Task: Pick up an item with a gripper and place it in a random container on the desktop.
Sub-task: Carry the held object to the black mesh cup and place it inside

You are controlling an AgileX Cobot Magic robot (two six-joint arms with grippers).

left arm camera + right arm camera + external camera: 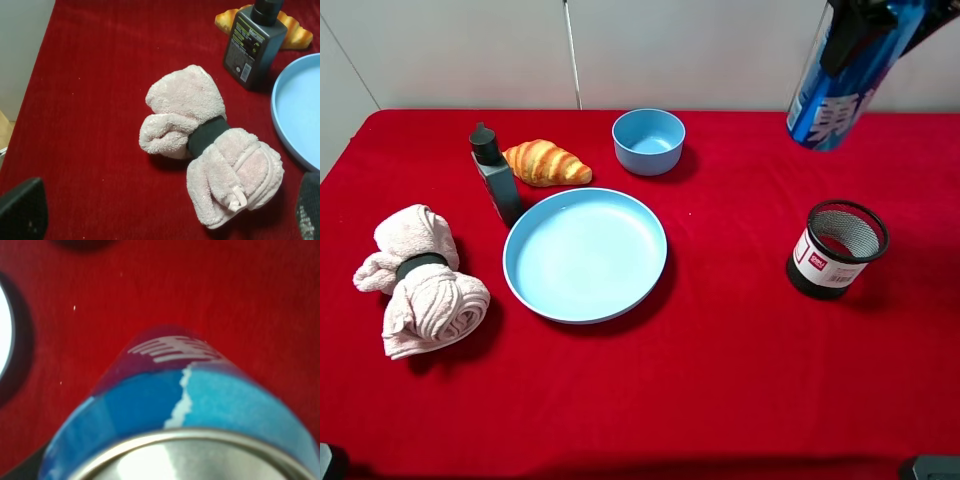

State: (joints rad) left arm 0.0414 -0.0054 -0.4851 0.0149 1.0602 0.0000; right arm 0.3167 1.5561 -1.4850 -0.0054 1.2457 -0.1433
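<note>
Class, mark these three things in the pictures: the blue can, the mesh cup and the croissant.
blue can [830, 105], exterior high view, on its printed side wall.
mesh cup [820, 262], exterior high view, on its label band.
croissant [548, 163], exterior high view, on its ridged top.

The tall blue can [838, 88], with white markings and a silver top, hangs tilted in the air, clamped in the right claw [857, 28], off the red worktop [720, 360]. It is up above and beyond the mesh cup [837, 249]. That black wire cup, banded white and red, stands upright and open-mouthed on the worktop.
</note>
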